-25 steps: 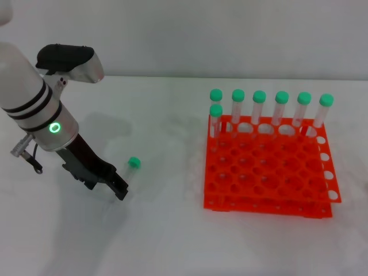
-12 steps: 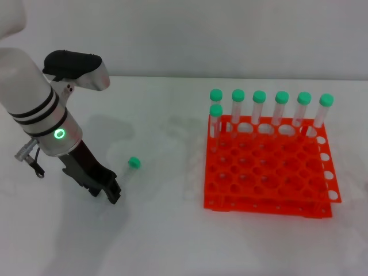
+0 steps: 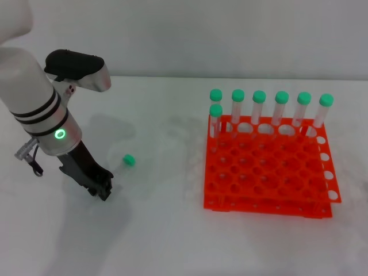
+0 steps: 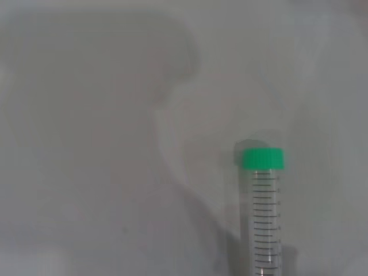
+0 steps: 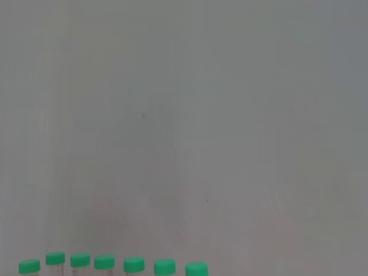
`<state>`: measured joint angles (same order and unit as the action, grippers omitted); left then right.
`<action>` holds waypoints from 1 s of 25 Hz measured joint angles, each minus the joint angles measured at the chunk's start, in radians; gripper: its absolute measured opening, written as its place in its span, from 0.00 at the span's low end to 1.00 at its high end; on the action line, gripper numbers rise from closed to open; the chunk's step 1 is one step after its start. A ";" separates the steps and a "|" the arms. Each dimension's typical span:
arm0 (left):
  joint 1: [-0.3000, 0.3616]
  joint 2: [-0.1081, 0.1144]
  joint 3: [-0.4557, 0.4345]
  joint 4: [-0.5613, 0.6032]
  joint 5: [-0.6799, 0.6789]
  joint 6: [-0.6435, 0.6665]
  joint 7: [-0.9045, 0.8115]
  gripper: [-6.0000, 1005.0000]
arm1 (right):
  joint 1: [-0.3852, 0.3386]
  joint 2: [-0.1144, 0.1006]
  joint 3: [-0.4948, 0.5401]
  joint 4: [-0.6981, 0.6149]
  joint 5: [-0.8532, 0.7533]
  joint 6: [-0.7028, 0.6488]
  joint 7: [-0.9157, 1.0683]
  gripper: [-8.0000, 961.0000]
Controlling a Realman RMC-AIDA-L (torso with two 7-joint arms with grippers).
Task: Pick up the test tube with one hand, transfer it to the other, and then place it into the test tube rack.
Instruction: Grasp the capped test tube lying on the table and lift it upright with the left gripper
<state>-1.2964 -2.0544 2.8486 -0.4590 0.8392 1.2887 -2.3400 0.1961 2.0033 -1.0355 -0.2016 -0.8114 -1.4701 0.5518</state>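
On the white desk, left of the bright orange square plastic rack, we saw the slim clear plastic tube with green screw cap lying flat. Our left black two-fingered tool touched the desk at the tube's bottom end; we could not tell its finger spread. Seven green-capped tubes stood in the rack. Right tool was out of view.

Test tube base beyond left-wrist frame edge
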 joint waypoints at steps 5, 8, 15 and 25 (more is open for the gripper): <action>-0.008 -0.006 0.000 0.000 0.025 -0.012 -0.009 0.30 | 0.002 0.000 0.000 -0.001 0.000 0.001 0.000 0.83; -0.010 -0.006 0.000 0.000 0.030 -0.020 -0.009 0.19 | 0.002 0.000 0.000 -0.001 0.000 -0.001 0.000 0.83; -0.010 -0.006 0.000 -0.008 0.027 -0.033 0.008 0.19 | 0.002 0.000 0.000 -0.001 0.000 -0.004 0.003 0.83; -0.018 -0.018 0.000 -0.177 -0.226 0.019 0.290 0.19 | -0.004 0.000 -0.007 -0.004 -0.002 -0.037 0.033 0.82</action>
<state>-1.3141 -2.0727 2.8484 -0.6355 0.6132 1.3081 -2.0499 0.1921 2.0029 -1.0421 -0.2059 -0.8138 -1.5069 0.5844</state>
